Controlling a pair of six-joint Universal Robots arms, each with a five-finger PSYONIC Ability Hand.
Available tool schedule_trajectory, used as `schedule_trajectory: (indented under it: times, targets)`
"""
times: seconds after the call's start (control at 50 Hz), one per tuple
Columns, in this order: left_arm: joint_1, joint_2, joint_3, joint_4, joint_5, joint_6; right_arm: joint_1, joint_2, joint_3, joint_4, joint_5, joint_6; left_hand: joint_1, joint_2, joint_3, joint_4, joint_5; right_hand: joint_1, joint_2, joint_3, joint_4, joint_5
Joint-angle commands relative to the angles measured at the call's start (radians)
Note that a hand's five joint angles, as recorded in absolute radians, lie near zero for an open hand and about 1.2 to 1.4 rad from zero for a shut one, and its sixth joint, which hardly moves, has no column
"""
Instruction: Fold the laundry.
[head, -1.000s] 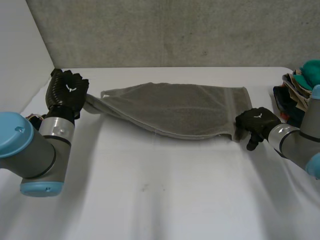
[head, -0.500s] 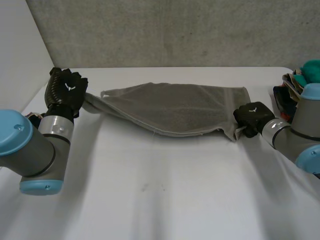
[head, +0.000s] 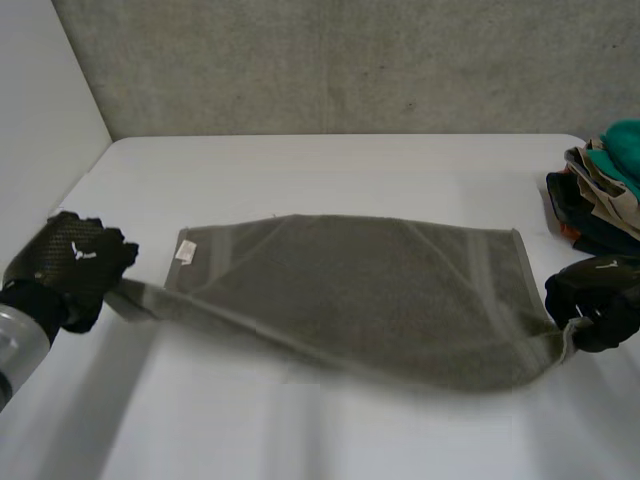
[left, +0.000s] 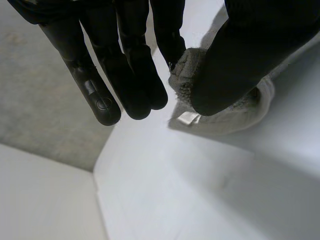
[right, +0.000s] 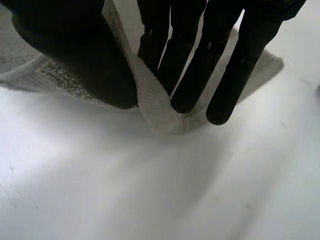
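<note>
Grey towel (head: 350, 290) lies mid-table, pulled wide between both hands. The left hand (head: 72, 268) is at the towel's 9 o'clock, thumb and fingers clamped on the near-left corner, which is drawn out into a narrow tail. A white tag (head: 186, 250) sits at the towel's 10 o'clock corner. The right hand (head: 598, 298) is at the towel's 4 o'clock, pinching the near-right corner — the right wrist view shows cloth folded between thumb and fingers. A clothes pile (head: 600, 185) sits at the white table's (head: 330, 170) 2 o'clock edge, near the right hand and apart from the towel.
</note>
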Motion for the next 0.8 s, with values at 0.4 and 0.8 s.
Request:
schedule_trajectory:
  times: [0.4, 0.8]
  targets:
    - [-0.175, -0.806, 0.595, 0.363, -0.114, 0.041, 0.073, 0.383, -0.304, -0.551, 0.172, 0.489, 0.248, 0.198, 0.198, 0.193, 0.243, 0.281, 0.216, 0.201, 0.195, 0.247]
    - [-0.212, -0.987, 0.905, 0.636, -0.174, 0.263, 0.248, 0.502, -0.621, -0.735, 0.239, 0.489, 0.248, 0.198, 0.198, 0.193, 0.243, 0.281, 0.216, 0.201, 0.195, 0.247]
